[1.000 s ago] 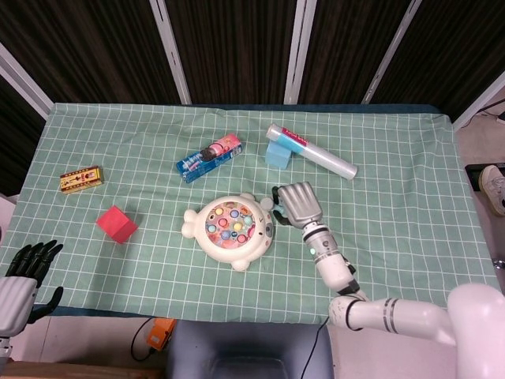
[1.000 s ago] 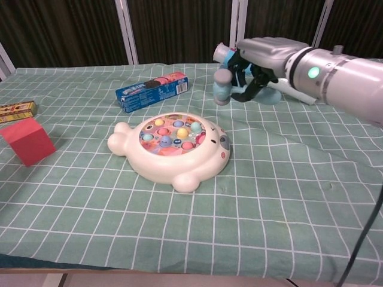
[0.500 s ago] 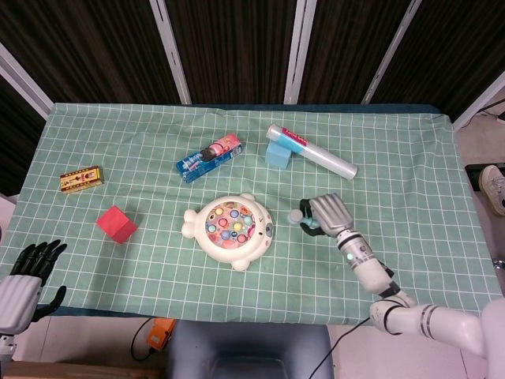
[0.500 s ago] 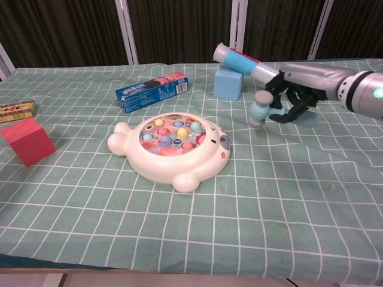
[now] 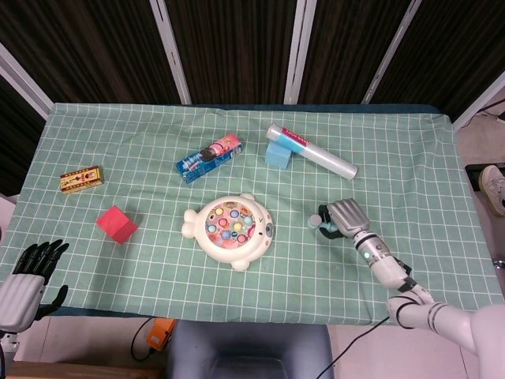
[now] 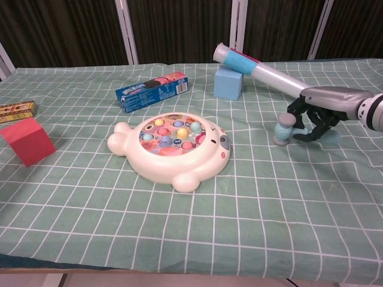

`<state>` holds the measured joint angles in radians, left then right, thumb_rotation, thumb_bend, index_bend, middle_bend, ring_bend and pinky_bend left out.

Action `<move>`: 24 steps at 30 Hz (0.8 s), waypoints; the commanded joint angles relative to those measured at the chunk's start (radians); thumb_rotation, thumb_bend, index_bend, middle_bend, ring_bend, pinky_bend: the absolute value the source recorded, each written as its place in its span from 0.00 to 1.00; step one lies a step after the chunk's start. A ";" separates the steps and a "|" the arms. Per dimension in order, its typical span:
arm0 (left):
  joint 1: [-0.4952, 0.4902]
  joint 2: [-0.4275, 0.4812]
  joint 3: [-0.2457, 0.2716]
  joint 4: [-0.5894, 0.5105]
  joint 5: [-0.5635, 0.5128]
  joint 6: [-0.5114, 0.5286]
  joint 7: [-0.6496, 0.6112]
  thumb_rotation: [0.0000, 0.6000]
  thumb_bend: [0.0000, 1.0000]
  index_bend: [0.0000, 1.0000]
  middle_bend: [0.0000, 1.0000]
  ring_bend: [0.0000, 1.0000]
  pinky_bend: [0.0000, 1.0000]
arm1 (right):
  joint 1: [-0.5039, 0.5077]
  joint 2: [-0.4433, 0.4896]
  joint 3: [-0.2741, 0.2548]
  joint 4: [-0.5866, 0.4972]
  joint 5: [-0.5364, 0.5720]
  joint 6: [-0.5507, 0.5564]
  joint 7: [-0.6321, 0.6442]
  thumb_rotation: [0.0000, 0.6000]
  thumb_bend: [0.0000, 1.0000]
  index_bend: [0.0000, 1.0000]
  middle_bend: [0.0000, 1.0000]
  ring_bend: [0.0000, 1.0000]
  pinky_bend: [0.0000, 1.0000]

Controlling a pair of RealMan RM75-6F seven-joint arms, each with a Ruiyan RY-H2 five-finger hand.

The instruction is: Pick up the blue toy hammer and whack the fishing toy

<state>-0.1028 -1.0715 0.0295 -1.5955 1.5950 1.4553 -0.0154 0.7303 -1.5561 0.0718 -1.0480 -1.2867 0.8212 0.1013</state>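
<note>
The right robot hand (image 6: 320, 116) grasps the blue toy hammer (image 6: 286, 131); its dark fingers (image 6: 299, 110) are closed around the handle, and the grey-blue head of the hammer sticks out on the side that faces the fishing toy (image 6: 172, 147). In the chest view the hammer head is low, close to the green checked cloth of the table (image 6: 251, 203), but I cannot tell if it touches the cloth. So the first part of the task, to pick up the hammer, seems to be done.

The second part does not look finished at this moment. The fishing toy, a white round body with coloured fish in its top, lies well apart from the right robot hand, toward the robot's left, with bare cloth between them. In the head view also the hammer (image 5: 317, 222) is beside the toy (image 5: 230, 230) and not above it. To whack the toy, in my judgement, the hand must lift the hammer, carry it sideways over the fish, and then bring it down.

The left robot hand (image 5: 28, 274) is at the near edge of the table, far on the other side of the toy. It holds nothing and its fingers are spread, so it takes no part in the work.
</note>
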 commanded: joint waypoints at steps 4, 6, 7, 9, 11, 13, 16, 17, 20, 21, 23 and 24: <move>0.001 0.001 0.000 0.000 -0.001 0.001 -0.002 1.00 0.41 0.00 0.06 0.01 0.08 | -0.001 -0.023 0.005 0.045 -0.019 -0.018 0.028 1.00 0.57 0.98 0.75 0.80 0.87; 0.001 0.001 0.001 0.000 0.000 0.001 -0.002 1.00 0.42 0.00 0.06 0.02 0.08 | -0.001 -0.027 0.007 0.053 -0.020 -0.023 0.032 1.00 0.55 0.97 0.75 0.79 0.87; 0.001 0.001 0.001 0.000 0.000 0.002 -0.002 1.00 0.42 0.00 0.06 0.02 0.08 | -0.001 -0.028 0.008 0.056 -0.021 -0.026 0.033 1.00 0.53 0.96 0.75 0.79 0.87; 0.001 0.001 0.001 -0.001 0.000 0.002 -0.002 1.00 0.41 0.00 0.06 0.02 0.08 | -0.001 -0.029 0.010 0.060 -0.022 -0.032 0.037 1.00 0.50 0.94 0.75 0.77 0.85; 0.001 0.001 0.001 -0.001 0.001 0.003 -0.002 1.00 0.41 0.00 0.06 0.02 0.08 | -0.001 -0.029 0.009 0.062 -0.027 -0.039 0.042 1.00 0.47 0.91 0.75 0.76 0.83; 0.002 0.001 0.001 -0.002 0.001 0.004 -0.002 1.00 0.42 0.00 0.06 0.02 0.08 | -0.001 -0.030 0.008 0.066 -0.033 -0.042 0.047 1.00 0.45 0.88 0.75 0.75 0.82; 0.003 0.002 0.002 -0.002 0.002 0.005 -0.003 1.00 0.41 0.00 0.06 0.02 0.08 | -0.001 -0.034 0.008 0.075 -0.041 -0.042 0.053 1.00 0.43 0.86 0.74 0.73 0.79; 0.003 0.002 0.002 -0.002 0.002 0.006 -0.004 1.00 0.41 0.00 0.06 0.02 0.08 | -0.002 -0.036 0.009 0.079 -0.043 -0.042 0.057 1.00 0.43 0.85 0.74 0.73 0.79; 0.003 0.003 0.002 -0.002 0.002 0.006 -0.005 1.00 0.41 0.00 0.06 0.02 0.08 | -0.003 -0.040 0.012 0.086 -0.048 -0.041 0.067 1.00 0.43 0.84 0.73 0.72 0.78; 0.003 0.003 0.001 -0.002 0.001 0.007 -0.005 1.00 0.41 0.00 0.06 0.02 0.08 | -0.003 -0.040 0.013 0.088 -0.049 -0.041 0.068 1.00 0.42 0.83 0.73 0.72 0.78; 0.003 0.003 0.002 -0.002 0.002 0.007 -0.005 1.00 0.41 0.00 0.06 0.02 0.08 | -0.004 -0.041 0.013 0.091 -0.052 -0.042 0.070 1.00 0.42 0.83 0.72 0.72 0.78; 0.003 0.003 0.002 -0.002 0.002 0.007 -0.005 1.00 0.41 0.00 0.06 0.02 0.08 | -0.004 -0.042 0.014 0.093 -0.052 -0.043 0.069 1.00 0.42 0.82 0.72 0.72 0.78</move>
<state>-0.0994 -1.0685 0.0313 -1.5978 1.5967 1.4626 -0.0207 0.7263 -1.5973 0.0854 -0.9556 -1.3383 0.7790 0.1706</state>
